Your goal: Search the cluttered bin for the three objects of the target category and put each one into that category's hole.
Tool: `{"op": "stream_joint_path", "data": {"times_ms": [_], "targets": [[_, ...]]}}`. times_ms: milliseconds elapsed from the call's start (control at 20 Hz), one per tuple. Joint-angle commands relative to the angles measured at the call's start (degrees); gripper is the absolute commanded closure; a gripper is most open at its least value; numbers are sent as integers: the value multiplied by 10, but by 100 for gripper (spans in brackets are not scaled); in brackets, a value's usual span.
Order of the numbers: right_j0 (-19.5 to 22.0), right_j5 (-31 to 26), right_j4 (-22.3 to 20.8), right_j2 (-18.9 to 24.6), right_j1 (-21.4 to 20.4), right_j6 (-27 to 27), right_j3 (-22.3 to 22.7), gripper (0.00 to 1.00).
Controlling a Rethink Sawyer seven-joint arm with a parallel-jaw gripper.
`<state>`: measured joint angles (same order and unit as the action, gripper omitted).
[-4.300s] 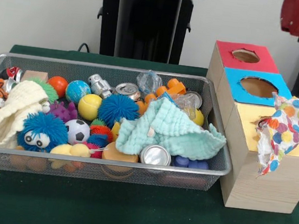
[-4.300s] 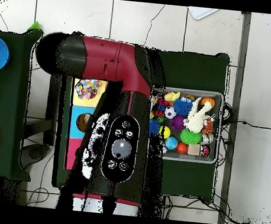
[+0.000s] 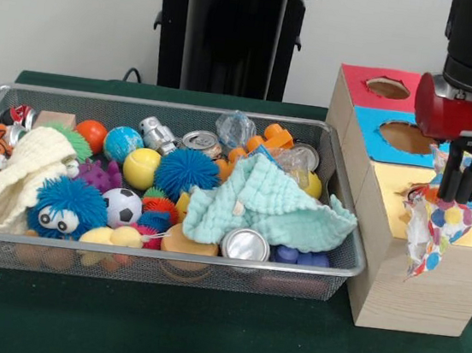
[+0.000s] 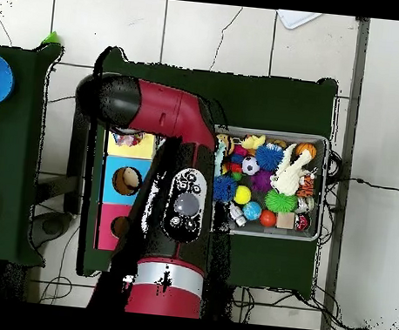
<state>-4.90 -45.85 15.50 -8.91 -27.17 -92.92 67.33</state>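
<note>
1. Currently the gripper (image 3: pixel 460 188) hangs over the yellow-panelled hole (image 3: pixel 417 193), fingers pinched closed on the polka-dot cloth (image 3: pixel 437 225), which drapes over that box's front edge.
2. Inside the wire bin (image 3: pixel 355 262), the mint-green cloth (image 3: pixel 267 204) lies toward 3 o'clock, its corner touching the right rim.
3. At 9 o'clock the cream knitted cloth (image 3: pixel 19 174) slumps near the left rim.
4. Overhead, the red arm (image 4: pixel 172 165) covers the bin's box-side edge; the blue-panelled hole (image 4: pixel 126 181) shows beside it.
</note>
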Motion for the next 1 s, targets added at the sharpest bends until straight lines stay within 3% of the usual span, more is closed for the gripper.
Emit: {"op": "stream_joint_path", "data": {"times_ms": [50,400,1000], "targets": [[-7,-64,18,31,18,-146,64,100],[-10,-49,16,26,29,-144,64,100],[-28,-67,-31,-23,48,-119,40,100]]}}
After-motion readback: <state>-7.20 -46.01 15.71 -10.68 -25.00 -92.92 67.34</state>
